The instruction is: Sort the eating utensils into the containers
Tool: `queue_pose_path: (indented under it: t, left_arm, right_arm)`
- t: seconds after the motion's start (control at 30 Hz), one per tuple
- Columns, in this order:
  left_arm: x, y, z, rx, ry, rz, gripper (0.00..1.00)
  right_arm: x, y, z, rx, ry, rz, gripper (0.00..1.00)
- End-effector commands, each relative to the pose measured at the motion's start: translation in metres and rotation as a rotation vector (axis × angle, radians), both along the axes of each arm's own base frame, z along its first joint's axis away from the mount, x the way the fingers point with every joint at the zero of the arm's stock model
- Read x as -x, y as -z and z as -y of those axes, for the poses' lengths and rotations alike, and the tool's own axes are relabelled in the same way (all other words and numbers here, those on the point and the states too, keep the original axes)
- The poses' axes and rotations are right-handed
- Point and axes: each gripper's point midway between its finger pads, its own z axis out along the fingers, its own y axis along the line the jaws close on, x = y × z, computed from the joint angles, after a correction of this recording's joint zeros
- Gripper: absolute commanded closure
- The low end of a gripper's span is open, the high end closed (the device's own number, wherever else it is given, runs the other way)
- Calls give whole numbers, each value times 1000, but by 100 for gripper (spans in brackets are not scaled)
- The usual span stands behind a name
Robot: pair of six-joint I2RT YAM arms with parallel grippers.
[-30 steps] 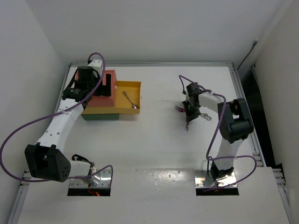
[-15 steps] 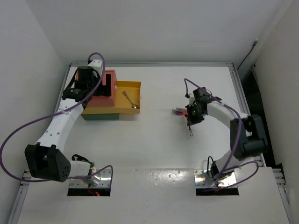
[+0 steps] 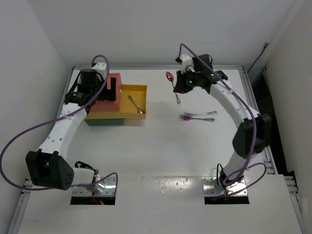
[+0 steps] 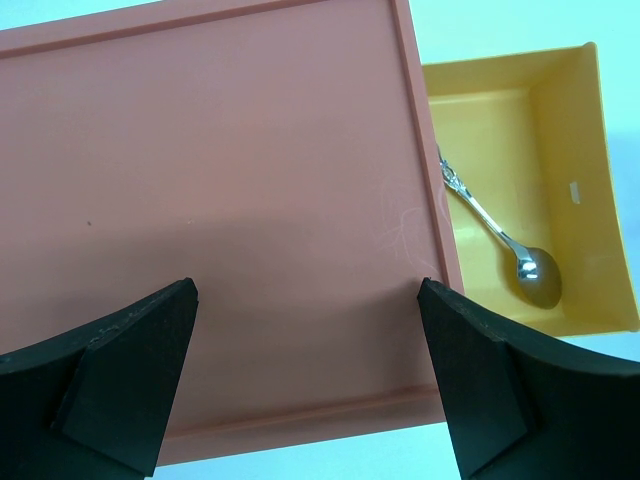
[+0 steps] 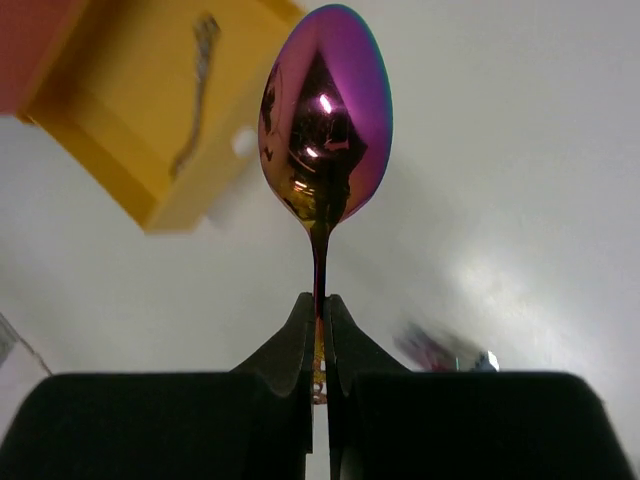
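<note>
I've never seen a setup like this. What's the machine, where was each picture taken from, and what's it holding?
This is a two-armed robot bolted to a table. One picture looks down from above; the other two come from a camera on each wrist. The left arm, jaws open, is over the red-orange top of a drawer stack, whose open yellow drawer holds a silver spoon. The right arm pinches a purple spoon in its jaws. Two utensils lie on the table.

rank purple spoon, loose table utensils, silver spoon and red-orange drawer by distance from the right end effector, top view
1. purple spoon, clamped in the right end effector.
2. loose table utensils, just below it in the view.
3. silver spoon, left, in the yellow drawer.
4. red-orange drawer, farthest left.
</note>
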Motion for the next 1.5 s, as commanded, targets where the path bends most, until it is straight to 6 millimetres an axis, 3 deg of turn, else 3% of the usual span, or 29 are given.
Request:
queue_pose_path:
  t: [0.0, 0.03, 0.07, 0.1, 0.13, 0.17, 0.2, 0.23, 0.37, 0.4, 0.47, 0.53, 0.67, 0.7, 0.77, 0.8, 0.83, 0.93, 0.97, 1.03, 1.07, 1.1, 1.13, 1.23, 1.27, 1.33, 1.37, 1.47]
  left_arm:
    - [7, -6, -1, 6, 13, -9, 0]
    - [7, -6, -1, 6, 13, -9, 0]
    - [7, -6, -1, 6, 13, -9, 0]
    - [7, -6, -1, 6, 13, -9, 0]
    - [6, -6, -3, -1, 2, -8, 0]
    - [6, -6, -5, -7, -7, -7, 0]
    - [6, -6, -5, -7, -7, -7, 0]
    - [6, -6, -5, -7, -7, -7, 0]
    - [6, -6, -7, -2, -9, -8, 0]
    - [6, -6, -7, -2, -9, -8, 0]
    - [6, -6, -7, -2, -9, -8, 0]
    - [6, -6, -7, -2, -9, -8, 0]
    - [5, -2, -7, -3, -9, -17, 0]
    - [5, -2, -7, -3, -9, -17, 0]
    - [4, 1, -7, -4, -9, -27, 0]
    - [4, 1, -7, -4, -9, -27, 0]
    - [4, 1, -7, -4, -9, -27, 0]
    - [3, 5, -7, -5, -9, -37, 0]
    - [3, 5, -7, -5, -9, -37, 0]
    - [2, 5, -9, -19, -10, -36, 0]
    - [1, 1, -11, -26, -21, -26, 0]
    - [1, 1, -11, -34, -16, -25, 0]
    - [0, -3, -11, -33, -17, -16, 0]
    - [1, -2, -13, -40, -25, -25, 0]
    - [1, -2, -13, -40, -25, -25, 0]
    - [3, 0, -14, -41, -25, -34, 0]
    - [3, 0, -14, -41, -25, -34, 0]
    - [3, 0, -14, -41, -25, -34, 0]
  right_arm:
    - [-21, -36, -72, -109, -133, 78, 100]
    - [-23, -38, -85, -121, -144, 77, 100]
    - [-26, -60, -110, -147, -188, 133, 100]
    - [-31, -41, -124, -128, -200, 100, 100]
    - [-34, -38, -135, -126, -200, 92, 100]
    - [-33, -53, -154, -153, -241, 118, 100]
    - [-37, -34, -165, -142, -253, 93, 100]
    - [-40, -34, -172, -134, -257, 111, 100]
    - [-34, -2, -196, -91, -322, 114, 100]
    - [-32, -8, -204, -95, -343, 141, 100]
    - [-27, 10, -215, -70, -366, 124, 100]
    - [-25, 16, -218, -53, -374, 117, 100]
    - [-22, 25, -217, -22, -361, 103, 100]
    - [-24, 35, -214, -1, -347, 92, 98]
    - [-18, 46, -214, 27, -356, 67, 80]
    - [-19, 42, -215, 23, -356, 75, 64]
    - [-19, 44, -213, 34, -349, 71, 59]
    - [-21, 16, -211, 10, -319, 111, 55]
    - [-29, -9, -209, -17, -306, 158, 55]
    - [-33, -51, -194, -79, -237, 176, 62]
    - [-37, -59, -184, -85, -192, 186, 68]
    - [-34, -86, -170, -115, -138, 213, 79]
    - [-35, -61, -151, -87, -90, 158, 83]
    - [-25, -42, -127, -138, -57, 52, 86]
    - [-25, -14, -110, -122, -21, -23, 86]
    - [-21, 20, -93, -153, 12, -175, 86]
    - [-12, 42, -92, -178, 2, -276, 86]
    - [-13, 61, -87, -206, 13, -322, 85]
